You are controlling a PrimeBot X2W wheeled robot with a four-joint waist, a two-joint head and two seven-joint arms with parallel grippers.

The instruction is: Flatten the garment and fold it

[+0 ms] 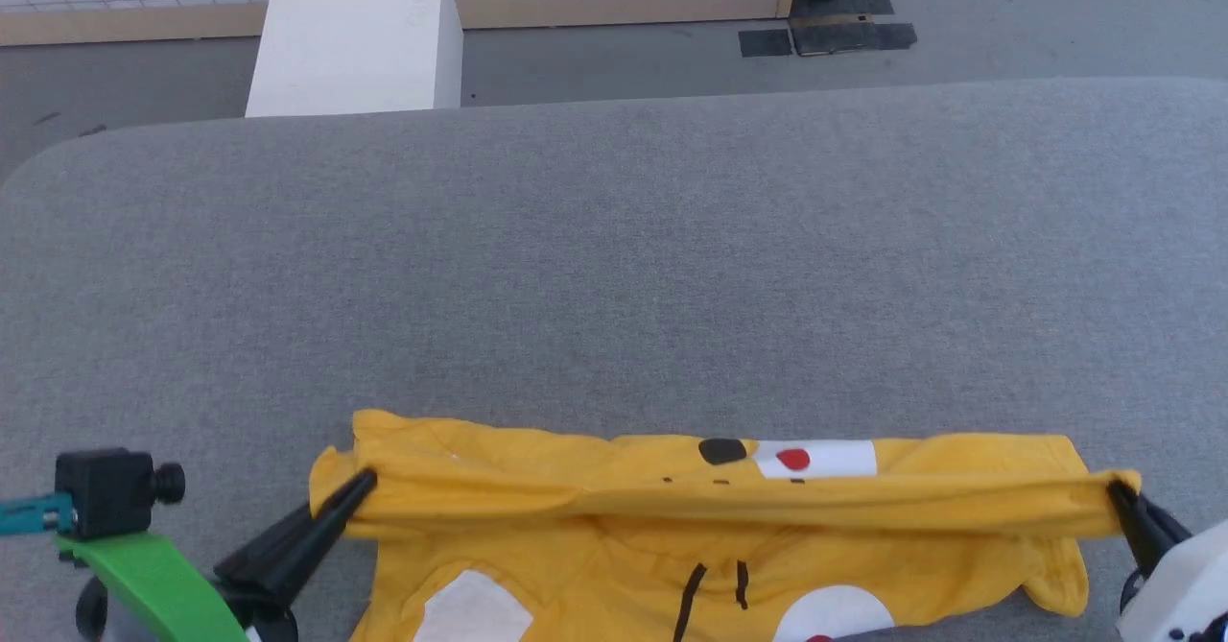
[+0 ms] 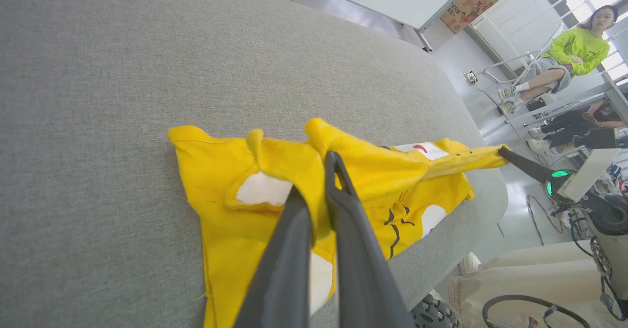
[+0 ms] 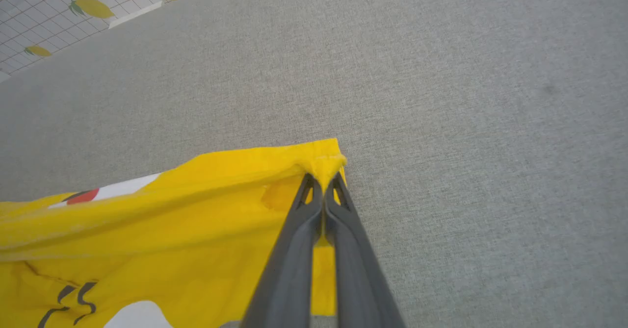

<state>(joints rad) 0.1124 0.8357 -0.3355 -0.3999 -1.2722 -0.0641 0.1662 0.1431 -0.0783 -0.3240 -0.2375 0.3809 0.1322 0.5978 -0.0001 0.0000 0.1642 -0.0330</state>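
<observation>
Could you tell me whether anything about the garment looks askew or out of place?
The garment is not flat: a ridge is pulled taut between the left gripper and right gripper, each pinching an end, with wrinkles beneath. No damage shows.

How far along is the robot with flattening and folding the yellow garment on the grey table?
Done: the garment lies spread widthwise on the grey table, and the left gripper and right gripper are each shut on an opposite end. In hand: an edge held taut between them, raised over the rest. Left: laying that edge down to make the fold, and smoothing the bunched left end.
</observation>
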